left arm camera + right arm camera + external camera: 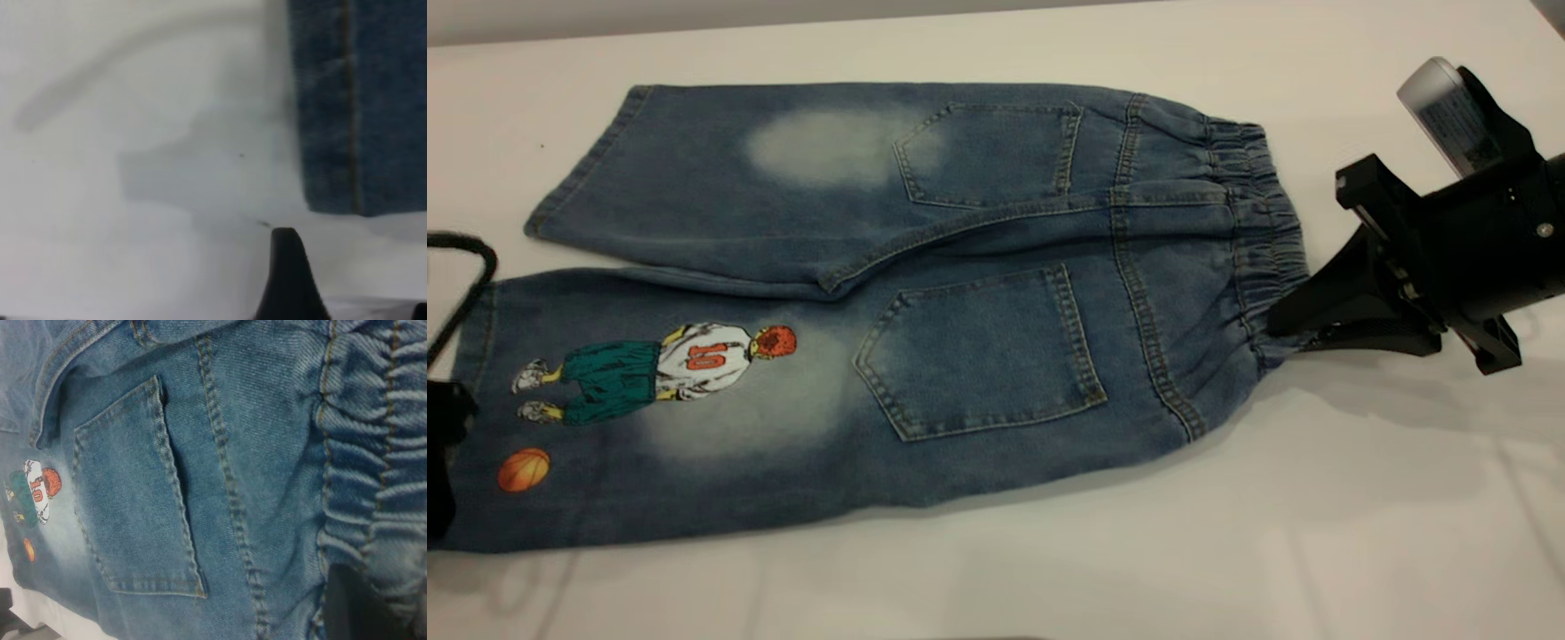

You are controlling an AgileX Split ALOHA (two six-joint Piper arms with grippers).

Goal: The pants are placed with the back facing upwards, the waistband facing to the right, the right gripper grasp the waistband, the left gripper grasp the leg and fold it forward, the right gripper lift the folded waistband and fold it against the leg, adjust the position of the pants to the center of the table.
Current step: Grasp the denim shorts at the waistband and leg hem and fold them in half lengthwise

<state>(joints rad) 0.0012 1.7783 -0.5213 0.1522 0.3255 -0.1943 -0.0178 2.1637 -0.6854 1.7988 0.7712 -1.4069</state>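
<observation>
The blue denim pants (960, 267) lie flat on the white table (1227, 533), back pockets up, with the elastic waistband (1263, 231) toward the right. The leg (649, 418) with the basketball-player print is the near one and points left. My right gripper (1280, 333) is at the waistband's near corner, shut on the bunched elastic; in the right wrist view one dark finger (353, 607) sits tucked into the gathered waistband (373, 453). My left gripper (440, 462) is at the printed leg's hem, open. Its wrist view shows the fingertip (287, 267) over bare table, short of the hem (353, 107).
The left arm's thick black cable (467, 284) loops over the table at the left edge beside the leg hem. The plain leg (720, 169) with a faded patch lies on the far side. Bare tabletop stretches in front of the pants and to the right.
</observation>
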